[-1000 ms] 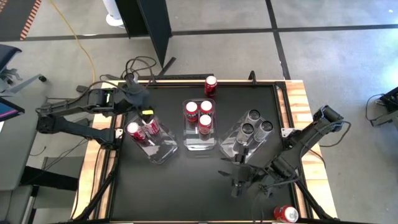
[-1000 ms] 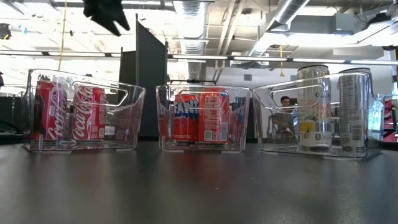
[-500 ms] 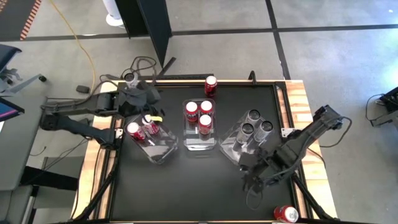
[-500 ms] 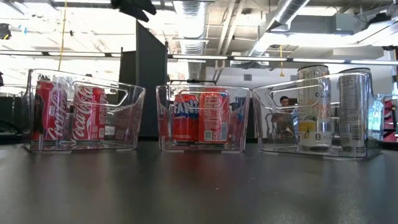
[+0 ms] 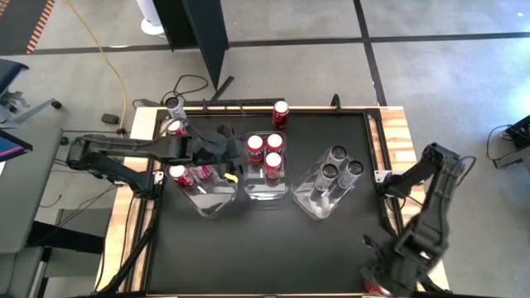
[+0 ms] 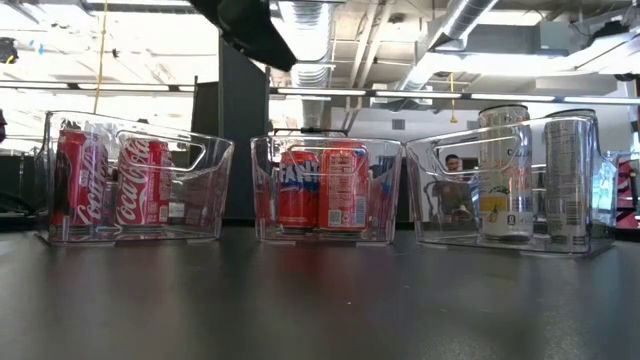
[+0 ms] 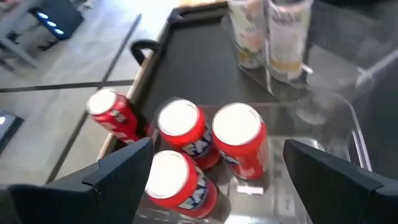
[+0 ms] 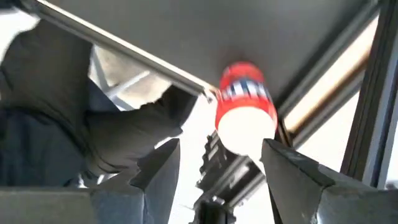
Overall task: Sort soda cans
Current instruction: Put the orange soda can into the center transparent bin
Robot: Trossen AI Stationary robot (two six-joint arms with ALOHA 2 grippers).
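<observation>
My left gripper (image 5: pixel 225 162) hangs open above the gap between the left and middle clear bins; its wrist view (image 7: pixel 217 149) looks down on three red cans (image 7: pixel 239 140) standing in the middle bin (image 5: pixel 267 190). Two red cans (image 5: pixel 189 174) stand in the left bin, three silver cans (image 5: pixel 339 165) in the right bin. One red can (image 5: pixel 281 112) stands at the far edge. A silver can (image 5: pixel 175 106) and a red can (image 5: pixel 175 128) are at the far left corner. My right gripper (image 5: pixel 377 277) is open at the near right corner, its fingers either side of a red can (image 8: pixel 245 115) standing upright.
The three clear bins stand in a row across the black table top (image 5: pixel 265 240), seen level in the low view (image 6: pixel 325 190). Wooden rails (image 5: pixel 402 141) and the arm bases flank the table. The can by my right gripper stands at the table's frame (image 8: pixel 323 87).
My left gripper has moved from over the far left corner toward the table's right and near side, ending between the left and middle bins; two cans at that corner now show. My right gripper has moved toward the near right corner, over the standing red can.
</observation>
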